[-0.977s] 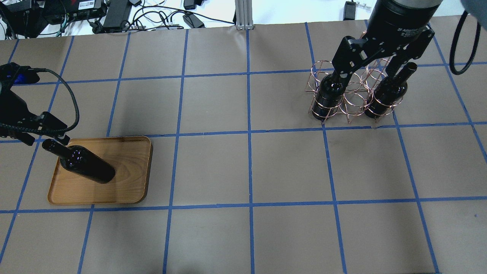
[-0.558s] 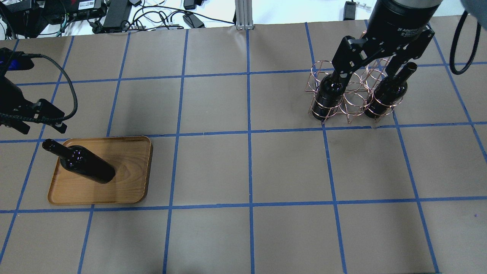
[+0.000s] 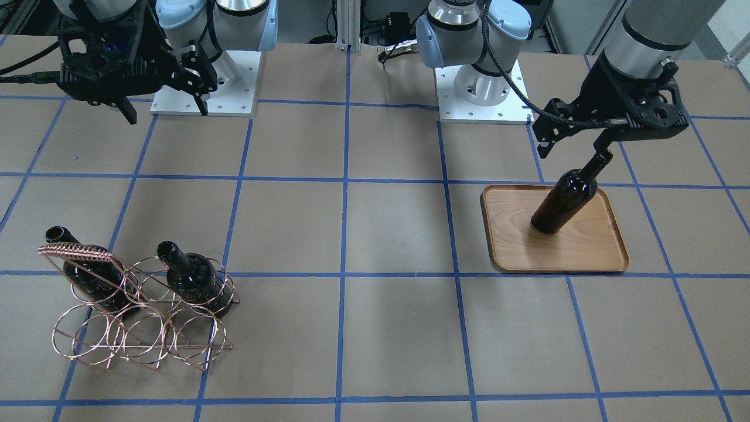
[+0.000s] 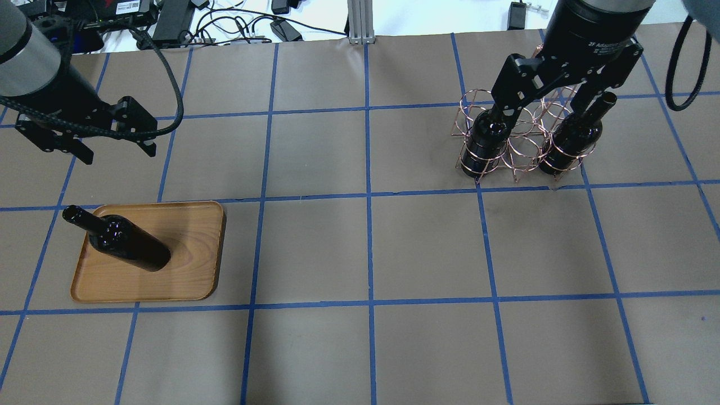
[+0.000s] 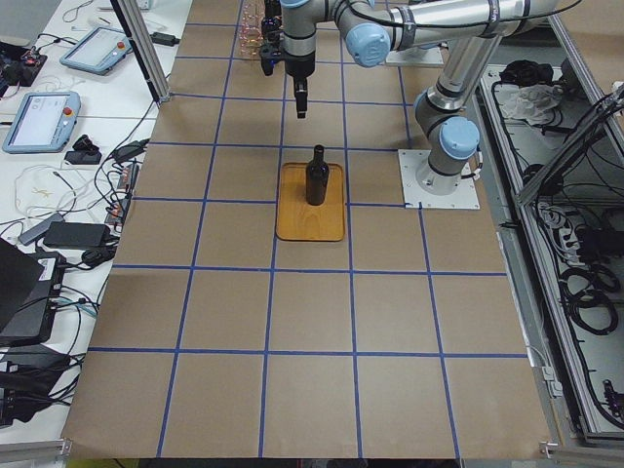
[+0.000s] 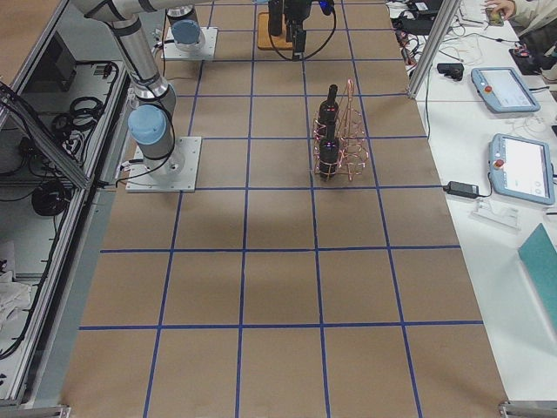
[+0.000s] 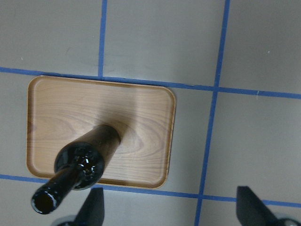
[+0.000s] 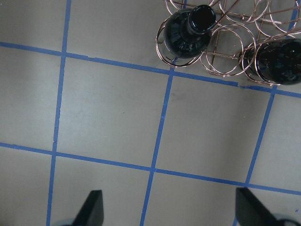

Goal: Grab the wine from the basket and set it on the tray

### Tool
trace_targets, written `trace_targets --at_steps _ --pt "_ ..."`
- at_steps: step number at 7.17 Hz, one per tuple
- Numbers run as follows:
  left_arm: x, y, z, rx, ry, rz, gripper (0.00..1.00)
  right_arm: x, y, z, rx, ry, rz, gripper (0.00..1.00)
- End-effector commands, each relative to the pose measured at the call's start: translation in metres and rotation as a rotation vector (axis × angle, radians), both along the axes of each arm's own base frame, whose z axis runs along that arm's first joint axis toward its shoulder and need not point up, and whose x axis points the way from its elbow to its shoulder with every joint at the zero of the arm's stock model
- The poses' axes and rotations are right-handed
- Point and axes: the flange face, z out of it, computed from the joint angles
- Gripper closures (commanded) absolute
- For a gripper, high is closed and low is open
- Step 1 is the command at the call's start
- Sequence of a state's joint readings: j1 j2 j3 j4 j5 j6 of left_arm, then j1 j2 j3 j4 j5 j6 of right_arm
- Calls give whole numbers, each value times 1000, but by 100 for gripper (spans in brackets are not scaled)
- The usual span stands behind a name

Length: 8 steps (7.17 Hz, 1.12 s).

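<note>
- Nearest the robot, the wine bottle [image 4: 129,246] stands upright on the tray [image 4: 191,270].
- The left gripper [image 4: 118,154] hangs above it, jaws wide, empty.
- Farther off, the basket [image 4: 520,154] holds two more bottles [image 4: 568,140].
- The right gripper [image 4: 543,115], spread and empty, hides one bottle's neck.

Silver arms [image 3: 656,23] with pale blue joint caps [image 3: 510,26]
Black left gripper [image 4: 119,153] with a braided cable [image 4: 181,109], black right gripper [image 4: 539,113] under white lettering [image 4: 604,46], white base plates [image 3: 240,82] with screws
</note>
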<state>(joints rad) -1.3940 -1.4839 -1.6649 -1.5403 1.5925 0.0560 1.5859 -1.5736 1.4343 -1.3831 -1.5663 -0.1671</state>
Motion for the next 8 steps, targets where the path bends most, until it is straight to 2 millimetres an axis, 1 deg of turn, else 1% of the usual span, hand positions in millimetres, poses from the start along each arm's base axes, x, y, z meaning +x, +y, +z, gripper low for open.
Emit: trace_targets --at_steps 1,2,3,8 --pt "-63 9 5 -15 9 63 0 0 0 0 1 0 0 0" --pt "-97 15 4 -23 2 56 0 0 0 0 -4 0 2 0" --pt "-113 18 8 -42 0 31 0 0 0 1 -5 0 3 0" --pt "-114 19 10 -45 -3 27 0 0 0 0 -2 0 3 0"
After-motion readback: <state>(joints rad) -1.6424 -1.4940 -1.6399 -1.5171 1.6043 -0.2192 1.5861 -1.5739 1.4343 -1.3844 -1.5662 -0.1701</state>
